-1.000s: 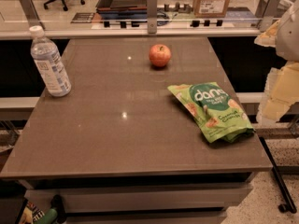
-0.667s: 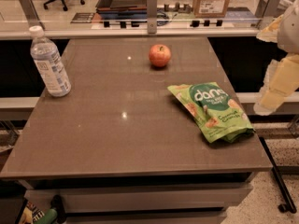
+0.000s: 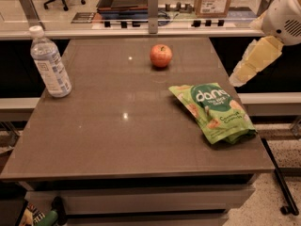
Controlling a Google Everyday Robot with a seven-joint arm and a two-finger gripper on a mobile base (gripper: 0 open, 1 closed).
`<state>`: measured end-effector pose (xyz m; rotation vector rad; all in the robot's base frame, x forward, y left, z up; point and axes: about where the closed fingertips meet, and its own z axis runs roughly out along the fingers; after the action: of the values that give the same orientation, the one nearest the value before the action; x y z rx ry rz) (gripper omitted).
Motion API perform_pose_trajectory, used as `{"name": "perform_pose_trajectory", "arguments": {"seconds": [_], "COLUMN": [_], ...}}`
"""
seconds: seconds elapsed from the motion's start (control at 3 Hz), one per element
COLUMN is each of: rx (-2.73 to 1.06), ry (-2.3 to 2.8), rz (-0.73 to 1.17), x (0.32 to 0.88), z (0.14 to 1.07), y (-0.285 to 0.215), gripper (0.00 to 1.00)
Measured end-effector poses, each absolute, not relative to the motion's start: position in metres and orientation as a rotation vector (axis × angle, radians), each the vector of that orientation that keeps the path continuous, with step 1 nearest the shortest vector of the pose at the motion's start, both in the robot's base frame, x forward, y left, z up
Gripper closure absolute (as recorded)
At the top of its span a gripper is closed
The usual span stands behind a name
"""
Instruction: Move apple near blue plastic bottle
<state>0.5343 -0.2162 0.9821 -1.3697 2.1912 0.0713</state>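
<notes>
One second on: pincer swings in, apple untouched

One second has carried the pale, yellowish pincer (image 3: 242,74) farther back and inward from the right border of the view. It now hangs just off the right edge of the dark brown tabletop (image 3: 117,135), at the end of the white arm (image 3: 284,13). It stands wide open. Nothing on the table has shifted in that time, only the arm. I read this as the opening of the reach: the task has barely begun and the grasp is all ahead.

The small round red-orange apple (image 3: 161,55) sits well apart from the pincer, off to its left as the camera sees it and a little farther back. It is upright, stem dimple on top, with bare tabletop all round. The clear bluish plastic bottle with a white cap (image 3: 49,62) stands upright much farther to the pincer's left, beyond the apple, near the table's left edge. Apple and bottle are well apart, so the carry will cross a good share of the table's width.

The green crinkled snack bag (image 3: 214,112) lies flat just below the pincer in the view, nearer the camera — closer to it than the apple is. The next move likely calls for travelling left past the bag's far end and coming down over the apple without brushing the bag.
</notes>
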Motion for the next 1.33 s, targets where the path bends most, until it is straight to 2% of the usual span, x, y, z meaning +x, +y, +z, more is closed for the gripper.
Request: {"name": "perform_pose_trajectory", "arguments": {"seconds": [0.67, 1.0, 1.33], "rx": [-1.063, -0.959, -0.881], "ry": [2.139, 2.097, 2.031], "rz": [0.236, 0.252, 0.198], "x": [0.614, 0.647, 0.699], "z": [0.948, 0.932, 0.914], "y": [-0.179, -0.165, -0.13], "gripper": [0.0, 0.0, 0.0]}}
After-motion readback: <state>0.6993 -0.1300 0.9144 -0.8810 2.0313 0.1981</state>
